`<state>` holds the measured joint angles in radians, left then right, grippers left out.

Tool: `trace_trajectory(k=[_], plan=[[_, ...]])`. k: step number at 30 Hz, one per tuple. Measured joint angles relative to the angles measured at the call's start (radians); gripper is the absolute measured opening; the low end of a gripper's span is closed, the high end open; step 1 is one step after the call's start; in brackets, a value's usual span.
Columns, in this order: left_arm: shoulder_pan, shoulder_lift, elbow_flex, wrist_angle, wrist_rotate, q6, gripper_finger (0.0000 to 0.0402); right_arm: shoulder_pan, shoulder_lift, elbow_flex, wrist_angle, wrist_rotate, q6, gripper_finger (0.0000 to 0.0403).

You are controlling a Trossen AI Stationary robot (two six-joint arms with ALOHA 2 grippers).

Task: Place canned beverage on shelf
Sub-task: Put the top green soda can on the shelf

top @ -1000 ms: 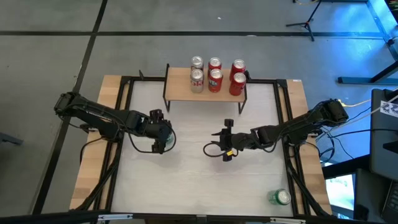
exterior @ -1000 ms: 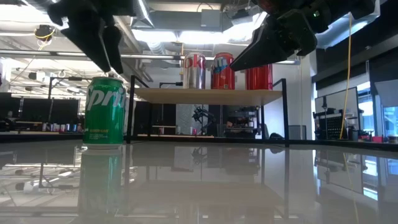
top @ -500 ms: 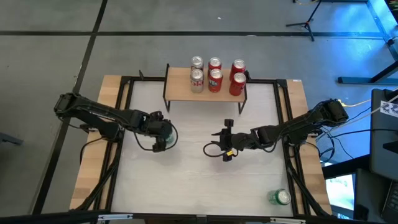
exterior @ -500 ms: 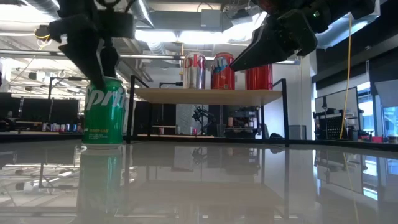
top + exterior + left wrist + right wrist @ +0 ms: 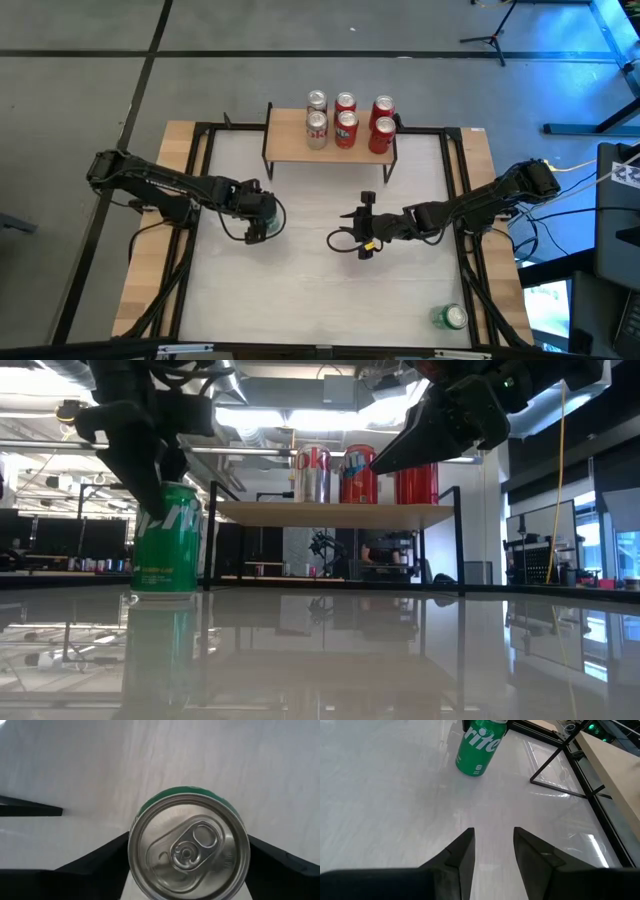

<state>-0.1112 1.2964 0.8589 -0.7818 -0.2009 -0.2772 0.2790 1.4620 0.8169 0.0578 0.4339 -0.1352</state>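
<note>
A green Sprite can (image 5: 166, 540) stands upright on its base on the white table, left of centre; it also shows in the high view (image 5: 256, 232) and the right wrist view (image 5: 479, 747). My left gripper (image 5: 189, 865) is above it, pointing down, with its open fingers at either side of the can's upper part (image 5: 150, 490). My right gripper (image 5: 362, 232) is open and empty, hovering over the table's middle. The shelf (image 5: 330, 148), a light wood top on black legs, stands at the far edge. My left gripper's fingers (image 5: 100, 862) come from above, pointing down, at two opposite sides of the can just below its top rim (image 5: 150, 810). The can's top hides the fingertips, so I cannot tell whether they touch it. The can stands upright on the table.
Several red and silver cans (image 5: 346, 118) stand on the shelf, filling most of its top. Another green can (image 5: 450, 317) is at the table's near right corner. A black frame (image 5: 200, 180) runs along the table's sides.
My left gripper has come down over the green can, from above its top to around its upper part. The can has stayed where it was.
</note>
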Motion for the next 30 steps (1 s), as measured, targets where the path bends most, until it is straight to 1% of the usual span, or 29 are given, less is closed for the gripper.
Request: trace_trajectory(k=[3, 6, 8, 12, 16, 21, 25, 30], plan=[[0.000, 0.000, 0.007, -0.003, 0.004, 0.023, 0.0279, 0.000, 0.000, 0.000, 0.000, 0.000, 0.000, 0.0133], [-0.001, 0.000, 0.050, -0.044, 0.012, 0.052, 0.0278, 0.000, 0.000, 0.000, 0.001, 0.000, 0.000, 0.0133], [-0.001, 0.000, 0.113, -0.084, 0.005, 0.071, 0.0278, 0.000, 0.000, 0.000, 0.001, 0.000, 0.000, 0.0133], [0.000, -0.001, 0.262, -0.204, -0.052, 0.106, 0.0280, 0.000, 0.000, 0.000, 0.006, 0.000, -0.001, 0.0133], [0.023, -0.002, 0.421, -0.282, -0.084, 0.157, 0.0283, 0.000, 0.000, 0.000, 0.008, 0.000, -0.001, 0.0133], [0.098, -0.002, 0.578, -0.352, -0.106, 0.234, 0.0285, 0.000, 0.000, 0.000, 0.008, 0.000, -0.001, 0.0133], [0.179, 0.003, 0.670, -0.390, -0.103, 0.299, 0.0286, 0.000, 0.000, 0.000, 0.009, 0.000, -0.001, 0.0133], [0.295, 0.047, 0.783, -0.425, -0.094, 0.394, 0.0287, 0.000, 0.000, 0.000, 0.023, 0.000, -0.006, 0.0133]])
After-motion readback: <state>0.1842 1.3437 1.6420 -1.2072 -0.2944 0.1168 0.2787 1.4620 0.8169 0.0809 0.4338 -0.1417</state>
